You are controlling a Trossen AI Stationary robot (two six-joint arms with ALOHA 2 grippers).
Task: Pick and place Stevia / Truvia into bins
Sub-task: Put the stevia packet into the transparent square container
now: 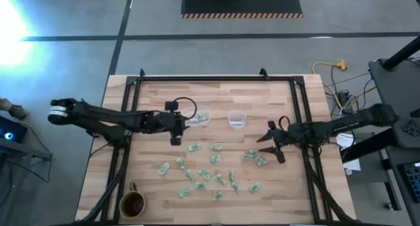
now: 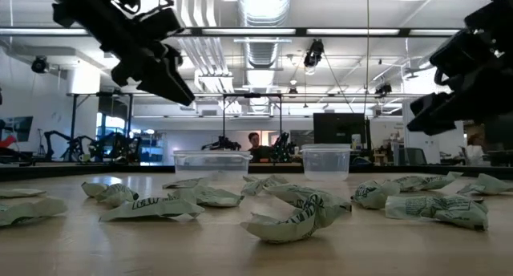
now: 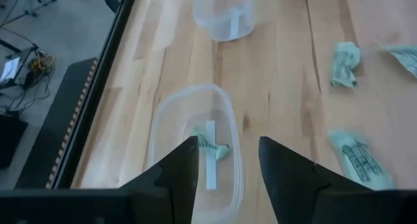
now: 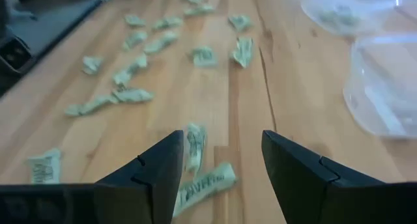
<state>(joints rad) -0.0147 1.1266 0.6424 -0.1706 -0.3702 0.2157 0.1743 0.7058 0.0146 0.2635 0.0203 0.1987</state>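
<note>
Several pale green and white Stevia / Truvia packets [image 1: 209, 171] lie scattered on the wooden table's middle. Two clear bins stand behind them: a wider rounded one [image 3: 195, 142] with one packet [image 3: 212, 148] lying on its floor, and a smaller square one [image 1: 236, 119]. My left gripper [image 3: 228, 168] hovers open above the wider bin's left end, holding nothing. My right gripper [image 4: 221, 162] hangs open over the rightmost packets [image 4: 195, 144], its fingers pointing toward the table's left and standing clear of them.
A brown mug [image 1: 132, 203] stands at the table's near left corner. A black frame [image 1: 216, 78] runs along the table's far edge and down both sides. Bare wood lies between the bins and the far edge.
</note>
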